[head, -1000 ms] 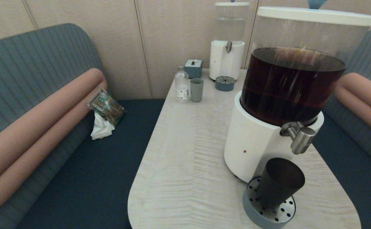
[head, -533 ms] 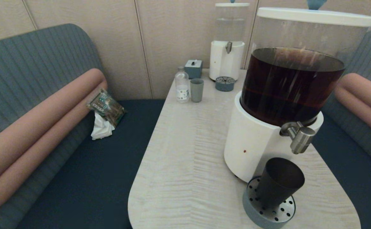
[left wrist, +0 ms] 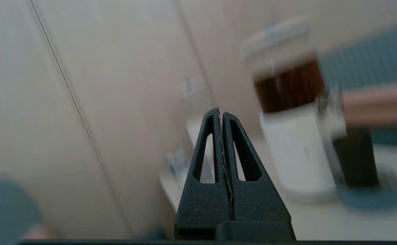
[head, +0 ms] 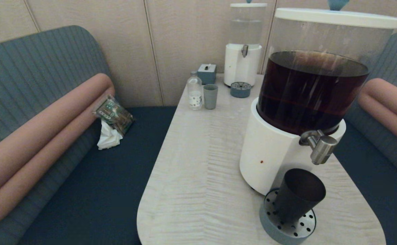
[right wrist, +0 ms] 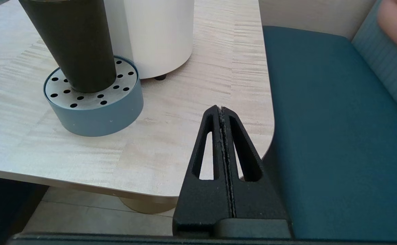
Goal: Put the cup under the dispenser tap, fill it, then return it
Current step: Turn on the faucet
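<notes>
On the pale wooden table (head: 198, 177), the black cup (head: 298, 195) stood at lower right on the perforated drip tray (head: 286, 228) beneath the dispenser tap (head: 320, 148), while the left gripper (left wrist: 220, 114) and right gripper (right wrist: 220, 112) had fingers clenched together, grasping nothing.

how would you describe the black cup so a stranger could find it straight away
Find the large dispenser of dark brown liquid on the table's near right. Below its steel tap sits a perforated blue-grey drip tray, and the black cup stands on it. The only other cup is pale grey-green, far back.
</notes>
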You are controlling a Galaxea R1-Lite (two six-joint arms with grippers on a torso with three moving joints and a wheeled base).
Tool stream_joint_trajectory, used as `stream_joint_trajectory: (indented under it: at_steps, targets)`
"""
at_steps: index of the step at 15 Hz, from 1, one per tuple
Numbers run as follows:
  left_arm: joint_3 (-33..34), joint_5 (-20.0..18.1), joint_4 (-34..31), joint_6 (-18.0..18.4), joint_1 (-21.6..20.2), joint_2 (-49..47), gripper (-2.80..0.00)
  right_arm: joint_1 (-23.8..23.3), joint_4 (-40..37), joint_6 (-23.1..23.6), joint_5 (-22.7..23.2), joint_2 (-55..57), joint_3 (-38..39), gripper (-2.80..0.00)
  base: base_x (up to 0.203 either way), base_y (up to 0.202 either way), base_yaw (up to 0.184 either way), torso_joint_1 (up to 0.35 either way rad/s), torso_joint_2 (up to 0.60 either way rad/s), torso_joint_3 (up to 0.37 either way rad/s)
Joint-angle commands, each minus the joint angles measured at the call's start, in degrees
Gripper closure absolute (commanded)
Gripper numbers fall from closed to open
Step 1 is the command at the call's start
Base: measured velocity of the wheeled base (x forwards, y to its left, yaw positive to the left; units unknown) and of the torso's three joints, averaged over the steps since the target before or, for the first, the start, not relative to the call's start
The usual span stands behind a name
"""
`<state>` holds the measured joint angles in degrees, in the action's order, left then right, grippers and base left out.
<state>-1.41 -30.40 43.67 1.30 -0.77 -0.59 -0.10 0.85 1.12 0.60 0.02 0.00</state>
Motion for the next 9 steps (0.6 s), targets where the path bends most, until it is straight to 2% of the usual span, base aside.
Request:
stream_joint_trajectory:
  at_steps: [1, 4, 5, 9]
  targets:
    - [3.70, -0.15, -1.96, 0.92, -0.02, 0.50, 0.00, 0.01, 0.03, 0.02, 0.02, -0.02, 0.18, 0.00, 0.000, 0.000, 0.000, 0.000, 0.00, 0.000]
    - [3.70, 0.54, -7.82, 2.99, -0.02, 0.50, 0.00, 0.01, 0.03, 0.02, 0.02, -0.02, 0.18, 0.00, 0.000, 0.000, 0.000, 0.000, 0.00, 0.000]
    - [3.70, 1.90, -10.43, 4.50, -0.02, 0.50, 0.00, 0.01, 0.03, 0.02, 0.02, -0.02, 0.18, 0.00, 0.000, 0.000, 0.000, 0.000, 0.00, 0.000]
    - [3.70, 10.98, -20.76, 9.06, -0.02, 0.50, 0.00, 0.01, 0.03, 0.02, 0.02, -0.02, 0.18, 0.00, 0.000, 0.000, 0.000, 0.000, 0.00, 0.000]
